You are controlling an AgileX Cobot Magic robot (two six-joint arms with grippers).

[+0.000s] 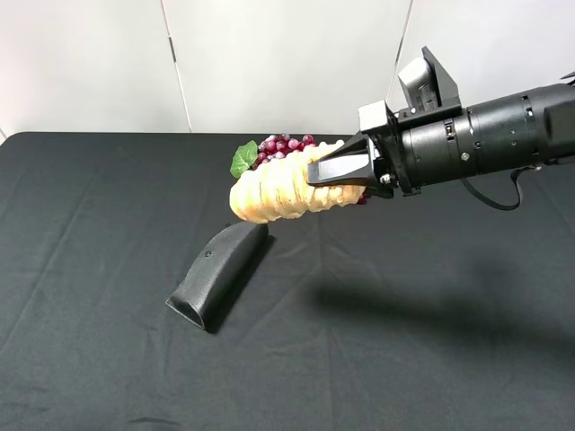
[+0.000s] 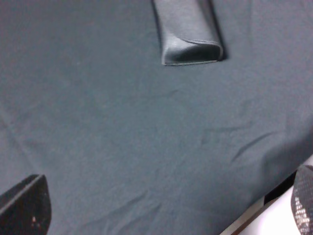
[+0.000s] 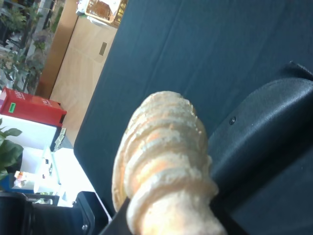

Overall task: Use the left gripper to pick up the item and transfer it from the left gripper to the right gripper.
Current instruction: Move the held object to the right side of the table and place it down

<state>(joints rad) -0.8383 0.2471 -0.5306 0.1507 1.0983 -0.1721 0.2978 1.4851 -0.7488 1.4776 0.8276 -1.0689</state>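
The tan, spiral-ridged bread roll is held in the air above the black table, tapered end inside my right gripper, which is shut on it. The roll fills the middle of the right wrist view. The slim black right arm reaches in from the right. My left gripper shows only in the left wrist view. Its two fingertips stand wide apart over bare black cloth, open and empty. The left arm is out of the exterior view.
A black curved handle-shaped piece lies on the cloth below the roll; it also shows in the left wrist view and the right wrist view. A red grape bunch with a green leaf lies behind the roll.
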